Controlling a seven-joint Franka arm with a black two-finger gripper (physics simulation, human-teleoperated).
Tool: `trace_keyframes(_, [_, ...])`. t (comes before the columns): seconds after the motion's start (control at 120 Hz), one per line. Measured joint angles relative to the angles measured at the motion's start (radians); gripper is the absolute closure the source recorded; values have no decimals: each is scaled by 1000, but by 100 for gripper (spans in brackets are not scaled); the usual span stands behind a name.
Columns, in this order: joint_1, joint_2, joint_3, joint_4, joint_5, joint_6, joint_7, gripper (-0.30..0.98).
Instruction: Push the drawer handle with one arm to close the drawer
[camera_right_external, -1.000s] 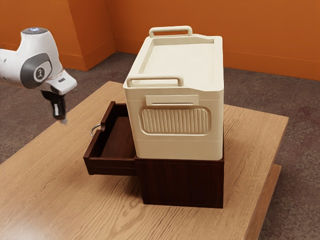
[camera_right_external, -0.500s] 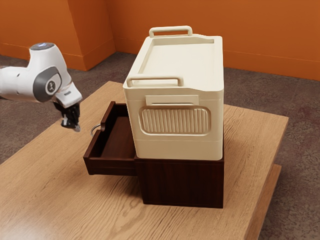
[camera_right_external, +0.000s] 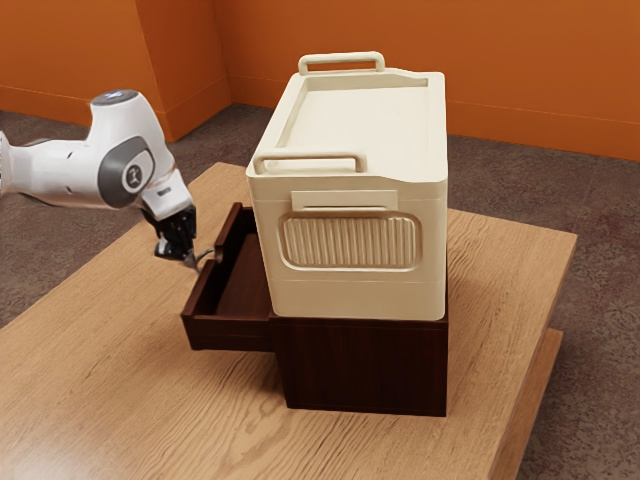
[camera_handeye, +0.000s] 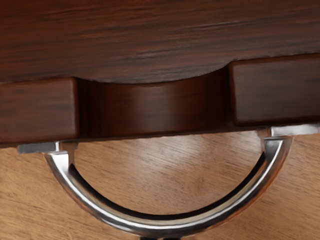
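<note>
Dark brown drawer (camera_right_external: 232, 334): wood; standing open, drawn out of its cabinet toward the exterior view's left, over the tabletop; not closed.
Drawer front: outer panel with a shallow curved notch (camera_handeye: 155, 110) in the middle of its upper edge.
Drawer handle (camera_handeye: 165, 230): bright metal, half-ring bow; both ends fixed to the outer face of the drawer front, one to each side of the notch.
Claw (camera_right_external: 194, 262): black, angled downward; at the bow of the handle, on the outer side of the drawer; whether released or clenched, cannot tell.
Arm (camera_right_external: 65, 172): white with dark grey joint cover; enters from the exterior view's left, bent down at the wrist.
Cabinet (camera_right_external: 365, 366): dark brown wood, box-shaped, upright; on the tabletop, toward the edge at the exterior view's right.
Cream box (camera_right_external: 432, 255): upright on top of the cabinet; recessed lid, ribbed oval panel (camera_right_external: 350, 241) on the side facing the exterior camera.
Bar grips, two: cream, raised; one (camera_right_external: 341, 58) at the box top's far end, one (camera_right_external: 311, 158) at its near end.
Tabletop (camera_right_external: 120, 400): light brown wood grain; far corner beyond the drawer, another corner at the exterior view's right.
Surroundings: orange walls (camera_right_external: 350, 35), mottled grey-brown floor (camera_right_external: 600, 420).
</note>
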Motion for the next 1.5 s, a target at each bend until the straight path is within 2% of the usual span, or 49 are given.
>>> trace_keyframes(0.6, [-6, 74, -88, 79, -96, 2, 55, 79])
trace_keyframes(1.142, [-12, 122, -168, 129, -151, 12, 73, 79])
trace_keyframes(1.408, [-21, 115, -166, 116, -165, 23, 77, 79])
trace_keyframes(1.5, [-26, 78, -122, 85, -167, 15, 77, 79])
